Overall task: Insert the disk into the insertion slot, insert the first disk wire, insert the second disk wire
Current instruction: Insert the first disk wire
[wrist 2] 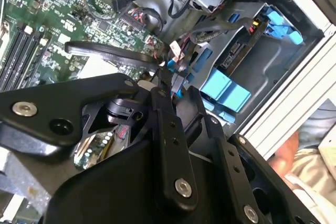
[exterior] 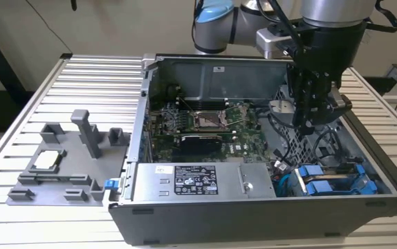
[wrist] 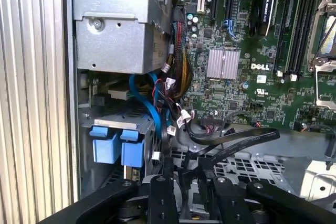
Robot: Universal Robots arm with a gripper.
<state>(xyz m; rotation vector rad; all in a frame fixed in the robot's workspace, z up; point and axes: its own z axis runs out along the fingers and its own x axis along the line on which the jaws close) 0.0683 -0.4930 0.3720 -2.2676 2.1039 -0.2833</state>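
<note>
Leftmost in the exterior view, a grey moulded fixture tray (exterior: 60, 166) lies on the ribbed metal counter (exterior: 95, 88), with a square processor chip (exterior: 47, 160) seated in one of its pockets and a tall grey post (exterior: 88, 132) rising from it. Just right of the tray sits the open computer case (exterior: 254, 218), its side panel off. Inside, the green motherboard (exterior: 206, 129) occupies the middle, with the empty processor socket (exterior: 209, 120) toward the far side. Along the near wall lies the grey labelled power-supply box (exterior: 198, 181). At the near right corner of the case the disk (exterior: 326, 182) sits in its bay, blue carrier tabs showing; the tabs also show in both wrist views (wrist 2: 226, 92) (wrist: 118, 148). Black flat cables (wrist: 236, 142) and a blue cable (wrist: 152, 108) run loose across the bay area, close to the blue tabs. The gripper (exterior: 308, 122) hangs from the arm (exterior: 333, 31) inside the right half of the case, above the perforated drive cage (exterior: 292, 137) and on the far side of the disk, apart from it. Jaws: narrow, tips close together around a thin dark cable end in the second wrist view; whether they truly pinch it I cannot tell.
</note>
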